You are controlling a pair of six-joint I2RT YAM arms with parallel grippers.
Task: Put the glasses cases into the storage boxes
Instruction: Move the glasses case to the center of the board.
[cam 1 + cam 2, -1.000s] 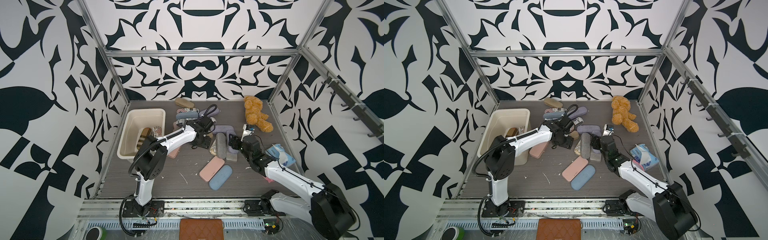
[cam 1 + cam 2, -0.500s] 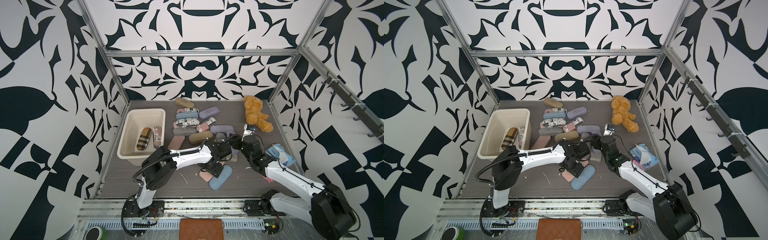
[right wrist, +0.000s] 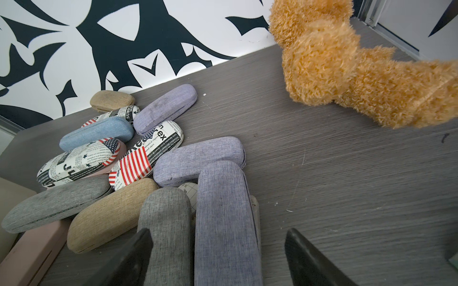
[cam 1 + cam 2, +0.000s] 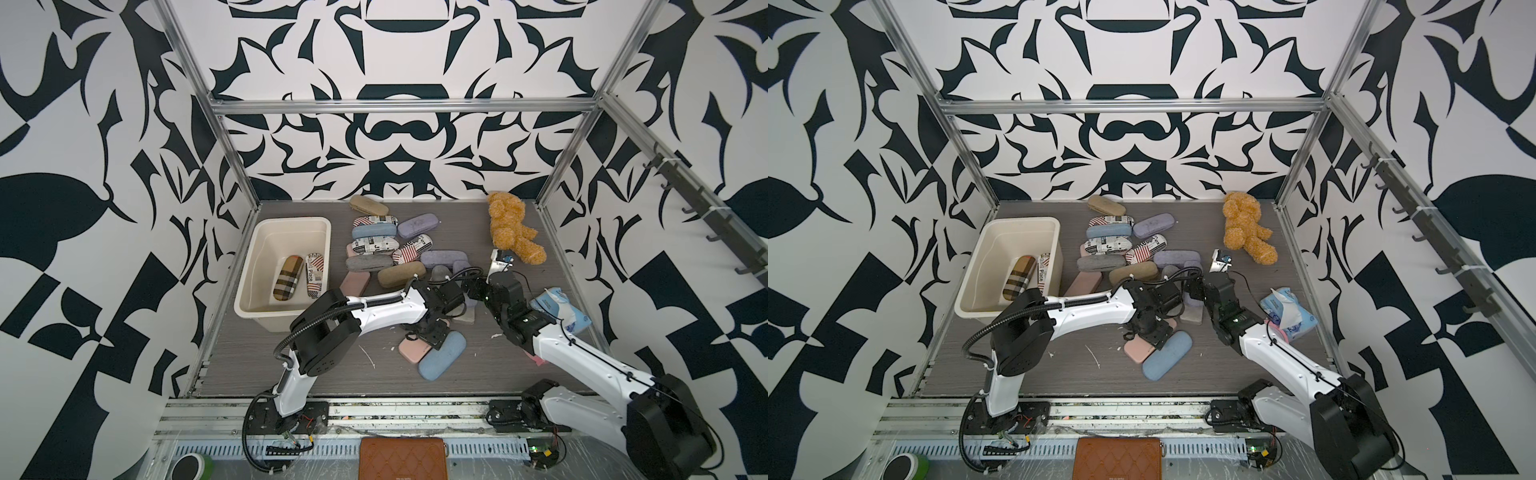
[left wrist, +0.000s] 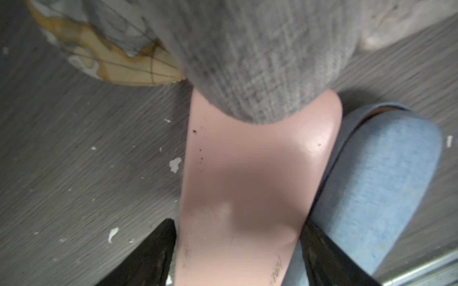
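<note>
Grey bench (image 4: 291, 365), cases (image 4: 370, 262) heaped beside the tub (image 4: 249, 307).
Left claw (image 5: 238, 224) straddles pink case (image 5: 247, 173), grip unclear; right claw (image 3: 218, 232) gapes. Overlapping grey case (image 5: 260, 62) could snag on lift.

From the left wrist, the pink case (image 5: 247, 185) runs off the picture's edge, its far end buried under a blurred grey case (image 5: 260, 57). Whether the fingers (image 5: 148, 260) of the left gripper (image 5: 236, 222) press it is unclear. In a top view, the wall of the tub (image 4: 1057, 253) hides part of a flag-print case (image 4: 1044, 266).
</note>
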